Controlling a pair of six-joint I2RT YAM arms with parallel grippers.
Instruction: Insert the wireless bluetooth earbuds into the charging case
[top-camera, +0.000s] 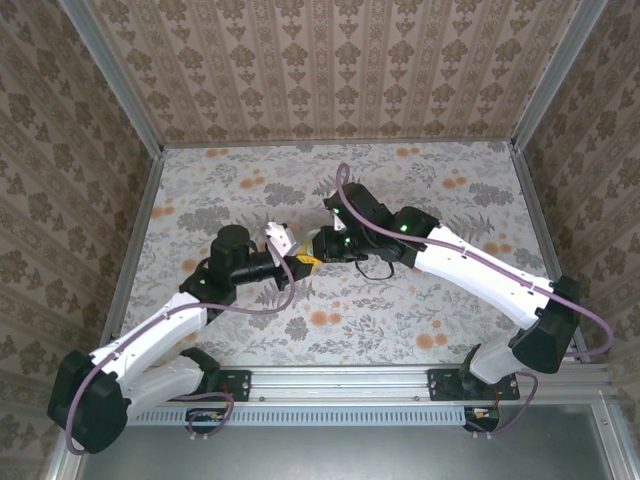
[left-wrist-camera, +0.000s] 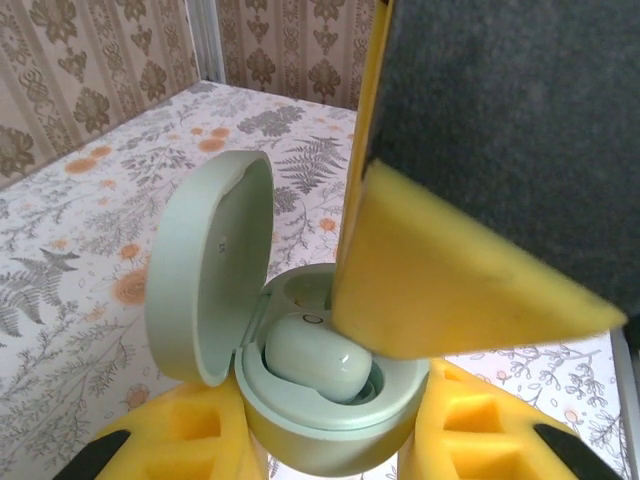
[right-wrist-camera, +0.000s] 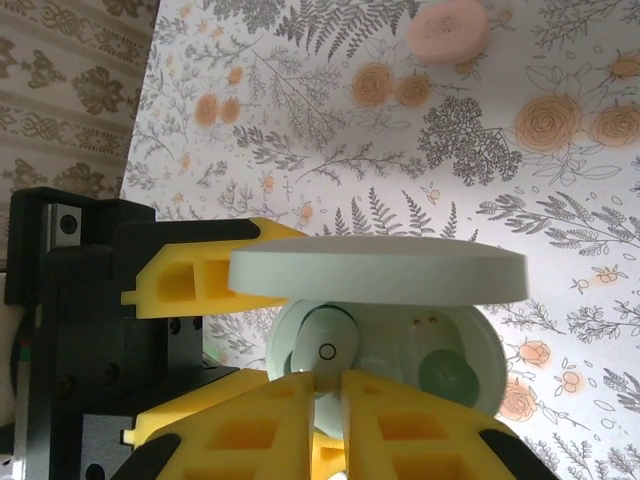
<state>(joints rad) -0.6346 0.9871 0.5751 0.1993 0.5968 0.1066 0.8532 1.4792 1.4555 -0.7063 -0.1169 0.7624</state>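
My left gripper (left-wrist-camera: 335, 428) is shut on the mint-green charging case (left-wrist-camera: 330, 410), one yellow pad on each side of its body. The lid (left-wrist-camera: 205, 270) stands open. A matching mint earbud (right-wrist-camera: 328, 345) lies in one socket of the case (right-wrist-camera: 395, 335), and my right gripper (right-wrist-camera: 328, 388) is shut on its near end. The other socket (right-wrist-camera: 447, 375) is bare and dark green. In the left wrist view the earbud (left-wrist-camera: 315, 365) sits tilted in its well under a right fingertip (left-wrist-camera: 450, 290). From above, both grippers meet at the table's middle (top-camera: 305, 260).
A pink round object (right-wrist-camera: 447, 30) lies on the floral tablecloth beyond the case. A pale pinkish thing (top-camera: 278, 236) sits just behind the left wrist. Patterned walls and metal rails (top-camera: 140, 210) border the table.
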